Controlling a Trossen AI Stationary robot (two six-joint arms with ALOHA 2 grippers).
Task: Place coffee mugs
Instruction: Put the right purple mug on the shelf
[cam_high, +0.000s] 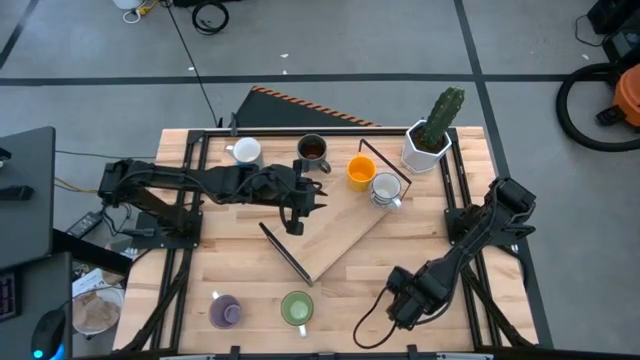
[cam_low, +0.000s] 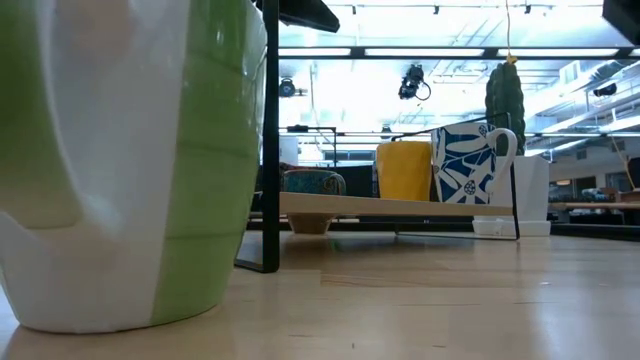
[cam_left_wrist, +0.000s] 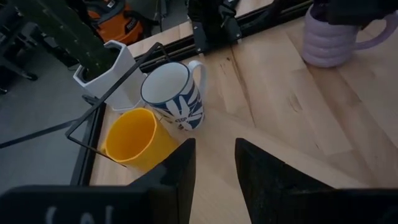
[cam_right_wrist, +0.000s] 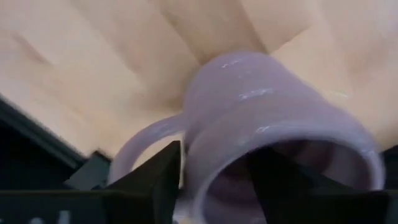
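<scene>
My right gripper (cam_high: 405, 297) is near the table's near edge, right of centre, closing on a purple mug (cam_right_wrist: 261, 112). In the high view the gripper hides this mug. The left wrist view shows the purple mug (cam_left_wrist: 333, 40) upright under dark fingers. My left gripper (cam_high: 297, 220) is open over the slanted wooden board (cam_high: 335, 235) and touches nothing. An orange mug (cam_high: 361, 172) and a blue-patterned mug (cam_high: 385, 190) stand on the board's far end. A white mug (cam_high: 245, 152) and a dark brown mug (cam_high: 312, 148) stand by the far edge. A second purple mug (cam_high: 225, 312) and a green mug (cam_high: 297, 308) stand by the near edge. My right gripper is closing on the purple mug's wall at the rim (cam_right_wrist: 199, 155), beside the handle (cam_right_wrist: 140, 146). One finger (cam_right_wrist: 165, 180) is outside the wall and the other is inside the opening. The fingers come from above. Whether the base rests on the table, I cannot tell.
A white pot with a green cactus (cam_high: 430, 140) stands at the far right corner, beside a thin black wire frame (cam_high: 385, 160). Black rails (cam_high: 185, 230) run along both table sides. Bare wood lies between the board and the near mugs. The green mug (cam_low: 130, 160) fills the low view's left.
</scene>
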